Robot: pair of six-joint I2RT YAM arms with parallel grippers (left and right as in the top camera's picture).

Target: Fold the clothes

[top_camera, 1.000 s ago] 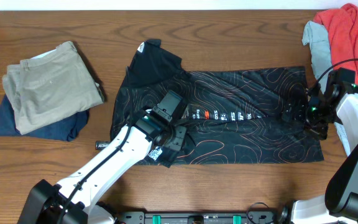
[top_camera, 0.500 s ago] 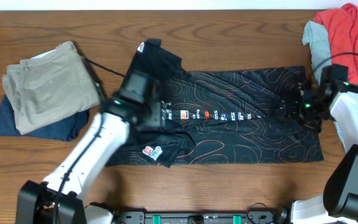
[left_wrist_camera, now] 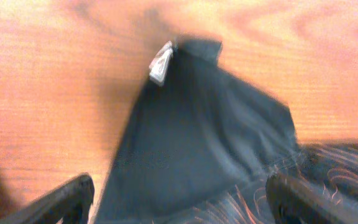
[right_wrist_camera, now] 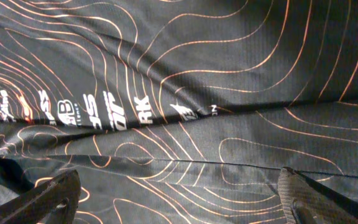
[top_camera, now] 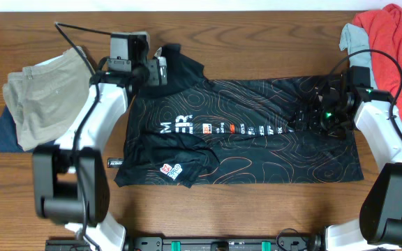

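The jersey (top_camera: 271, 150) lies spread across the middle of the surface (top_camera: 257, 35), its near-left sleeve (top_camera: 176, 167) doubled in over the body; the left tool (left_wrist_camera: 179, 202) hangs over the far-left sleeve (left_wrist_camera: 197, 124), jaws wide apart and empty; the right tool (right_wrist_camera: 179, 193), also apart, sits above the right half. To fold this sleeve well, pinch its outer hem beside the white tag (left_wrist_camera: 161, 62), lift low since the cloth looks slick, and lay it toward the near side; the right tool pressing down would likely stop sliding. The left wrist view is blurred; both wrist views crop the fingertips (right_wrist_camera: 48, 199), so contact with cloth cannot be told.
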